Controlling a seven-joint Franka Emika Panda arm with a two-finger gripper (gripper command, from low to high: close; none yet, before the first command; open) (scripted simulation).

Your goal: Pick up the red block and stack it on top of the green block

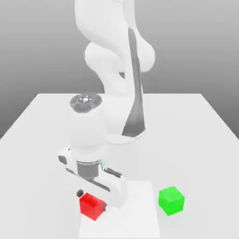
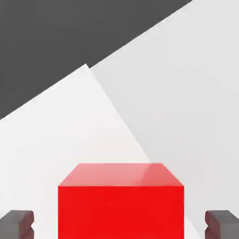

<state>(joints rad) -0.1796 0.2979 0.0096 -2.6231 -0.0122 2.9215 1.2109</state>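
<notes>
- Table [image 1: 196,121]: white, flat, carrying both blocks near its front edge.
- Red block [image 1: 92,206]: a cube resting on the table, toward the exterior view's left of the green one; no long axis, so either pair of opposite faces would serve.
- Green block [image 1: 171,200]: a cube on the table, well apart from the red one, toward the exterior view's right, nothing on top.
- Gripper [image 1: 93,200]: pointing down, lowered over the red block.
- Fingers [image 2: 17,223]: one dark pad on each side of the red block [image 2: 121,200]; a gap shows between each pad and the block's side faces, so the jaws stand apart, not yet clamped.
- Key relation: the red block lies squarely between the jaws, centred, its faces parallel to the pads.
- Judgement: closing should seat the grip; the lift and carry to the green block remain.
</notes>
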